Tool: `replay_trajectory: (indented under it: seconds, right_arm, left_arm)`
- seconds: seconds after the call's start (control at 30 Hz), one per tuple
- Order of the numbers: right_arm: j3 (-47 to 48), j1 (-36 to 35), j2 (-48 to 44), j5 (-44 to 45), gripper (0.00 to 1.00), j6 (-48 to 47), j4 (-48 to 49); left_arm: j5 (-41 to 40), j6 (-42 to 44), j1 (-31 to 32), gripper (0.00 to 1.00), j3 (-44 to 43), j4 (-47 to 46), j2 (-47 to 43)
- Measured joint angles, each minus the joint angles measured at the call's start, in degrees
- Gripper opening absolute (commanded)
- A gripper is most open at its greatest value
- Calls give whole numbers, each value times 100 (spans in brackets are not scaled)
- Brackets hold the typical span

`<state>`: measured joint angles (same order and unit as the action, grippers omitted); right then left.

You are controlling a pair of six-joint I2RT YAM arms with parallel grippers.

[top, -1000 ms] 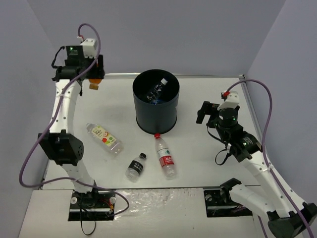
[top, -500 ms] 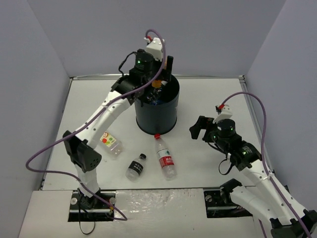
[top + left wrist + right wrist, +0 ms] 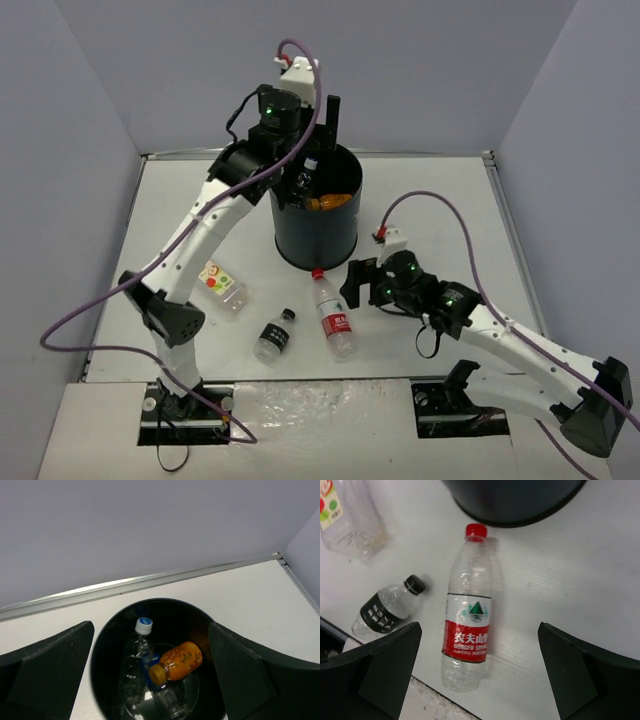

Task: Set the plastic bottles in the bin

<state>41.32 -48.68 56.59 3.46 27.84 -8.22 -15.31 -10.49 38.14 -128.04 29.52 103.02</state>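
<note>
Black bin [image 3: 315, 235] stood under our left gripper [image 3: 151, 629], jaws spread wide, holding nothing; our right gripper [image 3: 479, 627], equally wide, hovered above the red-labelled bottle [image 3: 468, 635] without touching it.

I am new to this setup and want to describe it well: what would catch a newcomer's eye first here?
The tall black bin at the far middle of the table, with an orange bottle lying inside, and the left end effector hanging open right above it. Nearer, the right end effector hovers open over a red-labelled bottle lying on the table.
</note>
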Motion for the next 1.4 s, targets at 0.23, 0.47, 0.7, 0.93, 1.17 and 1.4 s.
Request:
replay_trajectory:
  seconds: [0.23,0.47,0.7,0.93,1.17,1.4]
  right_arm:
    - [250,-1114,1895,963,99,215,437]
    - [457,-1133,3339,1424,50,598,704]
    - [569,-1388,3171,1566,34,698,636]
    - [1276,-2253,1618,1483,35,-132,288]
    - [3358,-1952,1211,1794,38,-1454,465]
    - [4800,197,2129,1220,45,-2343,1397]
  left_arm:
    - [-966,-450,-457,97,2812,129,-3009]
    - [-1549,-1707,-1758,97,5982,579,-5323]
    - [-1884,-2352,-1847,97,6687,1149,-5305]
    - [-1740,-2631,-2374,97,6713,1192,-4772]
    - [-1034,-2640,-3635,97,6919,953,-4498]
    - [-414,-2638,-4576,97,7108,649,-4064]
